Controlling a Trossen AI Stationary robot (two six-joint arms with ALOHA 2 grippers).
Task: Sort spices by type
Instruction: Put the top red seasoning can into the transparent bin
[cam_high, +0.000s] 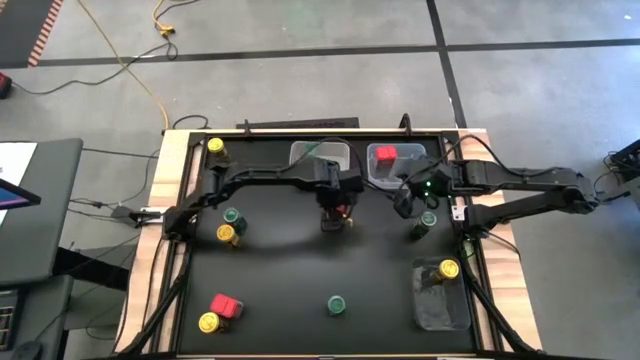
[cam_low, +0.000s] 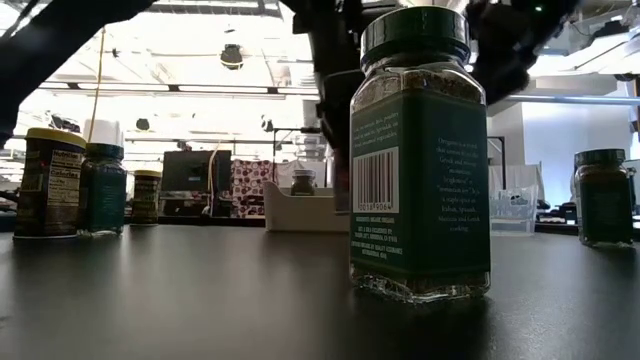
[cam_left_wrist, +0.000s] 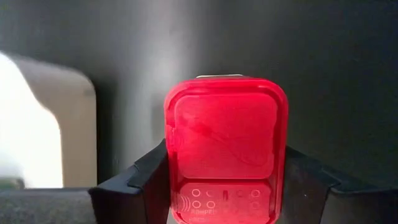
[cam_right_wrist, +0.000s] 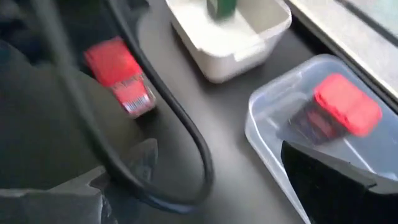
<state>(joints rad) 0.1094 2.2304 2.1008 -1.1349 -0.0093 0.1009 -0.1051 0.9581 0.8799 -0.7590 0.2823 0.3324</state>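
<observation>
Box (cam_high: 384, 154) in bin (cam_high: 400, 178), jar (cam_high: 448, 269) in tray (cam_high: 440, 305)

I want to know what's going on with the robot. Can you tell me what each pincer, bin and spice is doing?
Left pincer: shut on a red spice box, over the table's middle.
Right pincer: open, empty, near the back bins.
Red bin: holds one red-lidded spice.
White bin: holds a green one.
Right front bin: holds a yellow-lidded jar.
Green-lidded jar: upright on the table, lid on.
</observation>
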